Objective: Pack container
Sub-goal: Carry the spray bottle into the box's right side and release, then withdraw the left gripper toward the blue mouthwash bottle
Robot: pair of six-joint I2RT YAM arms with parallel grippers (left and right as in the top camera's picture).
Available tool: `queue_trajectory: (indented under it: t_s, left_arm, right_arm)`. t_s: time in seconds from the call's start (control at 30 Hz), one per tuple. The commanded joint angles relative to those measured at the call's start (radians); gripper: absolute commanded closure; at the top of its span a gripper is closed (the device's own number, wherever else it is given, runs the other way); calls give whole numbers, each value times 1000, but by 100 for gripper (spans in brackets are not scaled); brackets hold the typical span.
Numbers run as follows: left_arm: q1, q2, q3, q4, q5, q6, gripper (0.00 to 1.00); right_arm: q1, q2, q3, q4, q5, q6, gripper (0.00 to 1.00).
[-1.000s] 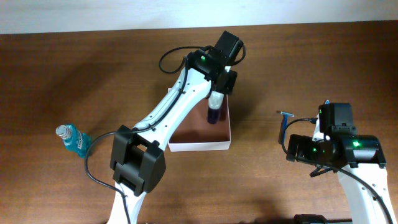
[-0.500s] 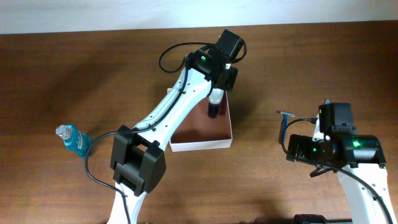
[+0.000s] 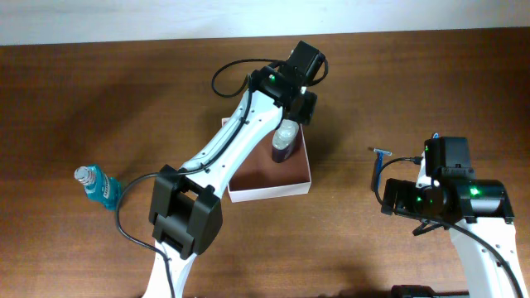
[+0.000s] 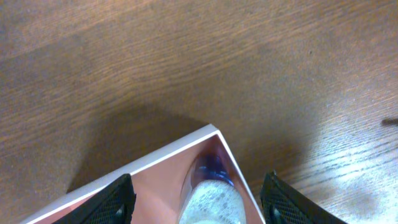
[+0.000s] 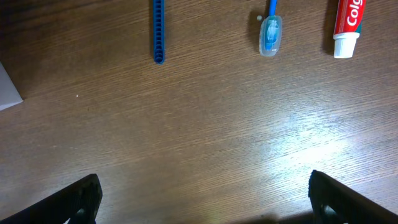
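Observation:
The container (image 3: pixel 269 194) is a shallow white-walled box with a pinkish-brown inside, at the table's middle. A clear bottle with dark blue liquid (image 3: pixel 284 142) leans in its far right corner. My left gripper (image 3: pixel 291 118) hangs right over that bottle. In the left wrist view the bottle (image 4: pixel 211 196) lies between my spread fingers (image 4: pixel 199 202) without touching them, against the container's wall (image 4: pixel 155 158). My right gripper (image 3: pixel 418 199) is open and empty over bare table at the right, as the right wrist view (image 5: pixel 205 199) also shows.
A teal bottle (image 3: pixel 98 185) lies at the far left. A blue razor (image 3: pixel 379 161) lies just left of my right arm; its handle (image 5: pixel 158 31) shows in the right wrist view, beside a capped toothbrush head (image 5: pixel 271 28) and a toothpaste tube (image 5: pixel 348 25).
The bottle has gone down into the container's corner and now leans free of my left fingers. The container has turned slightly. The right arm has not moved.

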State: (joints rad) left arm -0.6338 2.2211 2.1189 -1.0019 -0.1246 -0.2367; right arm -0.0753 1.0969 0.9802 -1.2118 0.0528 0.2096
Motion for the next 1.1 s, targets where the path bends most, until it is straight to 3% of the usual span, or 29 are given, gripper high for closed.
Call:
queue_trajectory:
  t_s: [0.0,0.37,0.5,0.57,0.77,0.9,1.07]
  left_arm:
    - [2,6,21,-17,-11,-2,34]
    - [2,-89,88,-39,-80,99,27]
    - [13,-181,117,-113,-135,95,25]
    - [40,-236,117,-197,-178,30,24]
    - [260,-366,117,-565,-209,-180,20]
    - [418,-419,117,-680,-209,-182,18]
    - [607,-489,74,-686,-106,-111,16]
  right_arm:
    - [-5,-13,21,-1,12,8,1]
    - [-5,-13,21,-1,12,8,1]
    - [-5,-13,21,-2,12,8,1]
    - [-5,-13,21,-2,12,6,1]
    - [-5,-13,21,-3,12,6,1]
    - [-5,-13,21,-3,12,6,1]
    - [-5,-13,21,-3,12,6,2]
